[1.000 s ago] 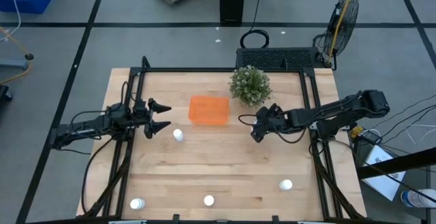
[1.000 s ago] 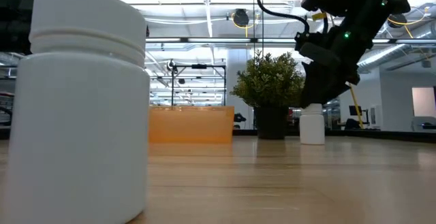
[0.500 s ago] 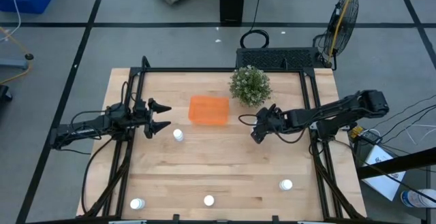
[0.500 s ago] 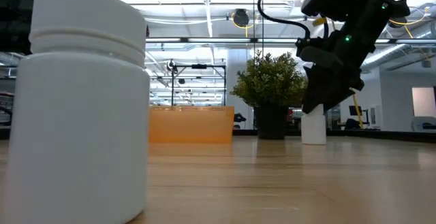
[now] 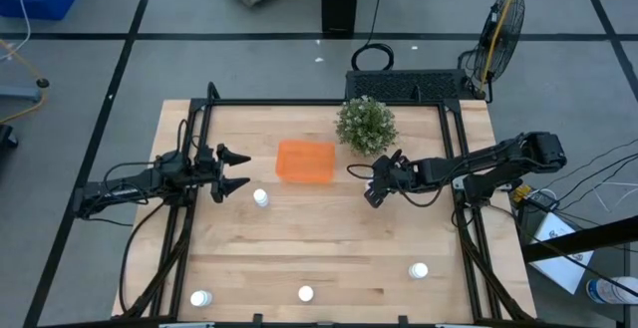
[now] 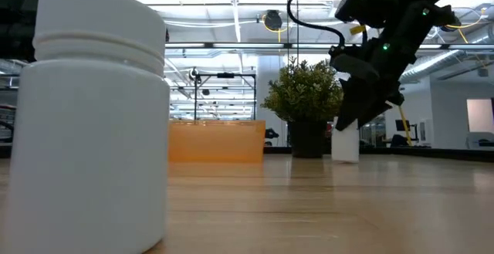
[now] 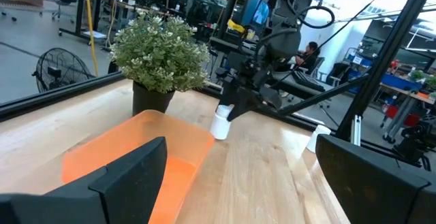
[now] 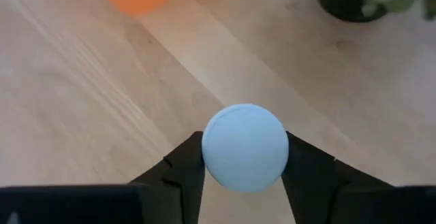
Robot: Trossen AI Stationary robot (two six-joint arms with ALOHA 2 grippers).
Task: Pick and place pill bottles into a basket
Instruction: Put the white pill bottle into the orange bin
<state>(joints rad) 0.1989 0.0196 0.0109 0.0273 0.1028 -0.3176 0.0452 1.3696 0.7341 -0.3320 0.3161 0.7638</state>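
My right gripper (image 5: 372,194) is shut on a white pill bottle (image 6: 345,143) right of the middle of the table, just in front of the plant. The orange basket (image 5: 305,161) stands on the table left of it and also shows in the low view (image 6: 216,140). My left gripper (image 5: 239,171) is open and empty just left of the basket, which fills the near part of the left wrist view (image 7: 136,156). Another bottle (image 5: 261,197) stands near my left gripper. Three more bottles (image 5: 201,297) (image 5: 306,293) (image 5: 419,270) stand near the table's front edge. My right gripper pinches the bottle between its two fingers (image 8: 185,171), one on each side just under the round cap (image 8: 245,147). The fingers come from above, slanting from the table's right. The bottle stays upright; whether its base (image 6: 345,158) is on the table I cannot tell.
A bushy green plant in a dark pot (image 5: 366,125) stands at the far edge, just right of the basket and close behind my right gripper. One front bottle looms large in the low view (image 6: 93,123). Bare wood lies between the basket and the front bottles.
My right gripper has gone a short way toward the table's left edge, toward the basket, and the bottle has gone with it, still upright.
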